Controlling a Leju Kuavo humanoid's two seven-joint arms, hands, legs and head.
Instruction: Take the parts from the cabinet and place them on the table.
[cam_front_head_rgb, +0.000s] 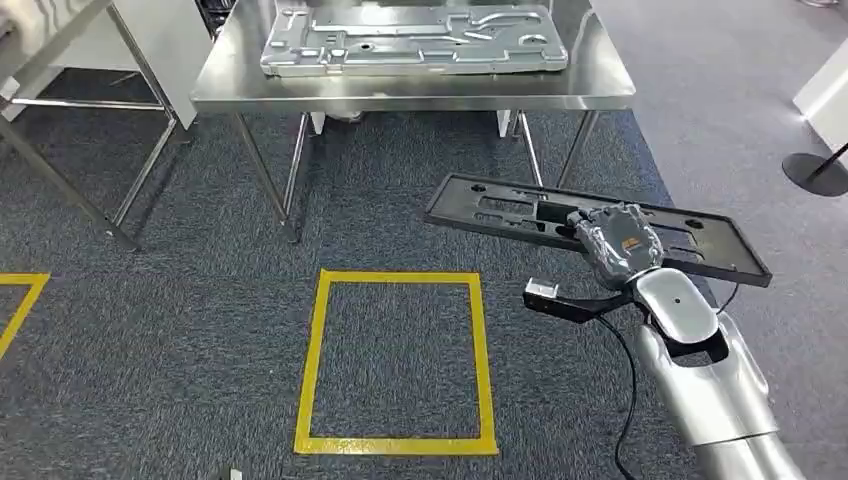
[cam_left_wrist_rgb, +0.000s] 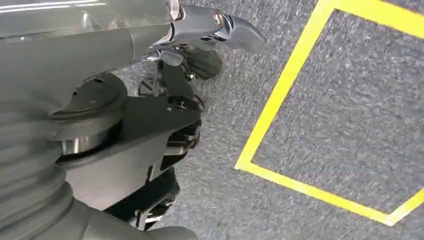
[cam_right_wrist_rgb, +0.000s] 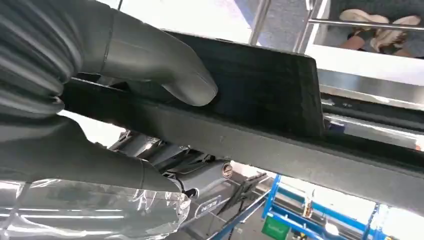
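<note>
The fingers (cam_right_wrist_rgb: 190, 85) of the right hand (cam_front_head_rgb: 618, 243) are clamping a long black panel (cam_front_head_rgb: 520, 212), carrying it level above the carpet, short of the bench (cam_front_head_rgb: 600, 90). A silver panel (cam_front_head_rgb: 415, 40) is already lying on that bench, so I'd judge one delivered and this one pending. The left hand (cam_left_wrist_rgb: 165, 125) is holding nothing. A yellow taped square (cam_front_head_rgb: 395, 360) is marking the grey carpet (cam_front_head_rgb: 200, 300).

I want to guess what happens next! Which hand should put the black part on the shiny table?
The right hand. It already grips the black part, held out toward the steel table. The left hand hangs low over the carpet, holding nothing.
</note>
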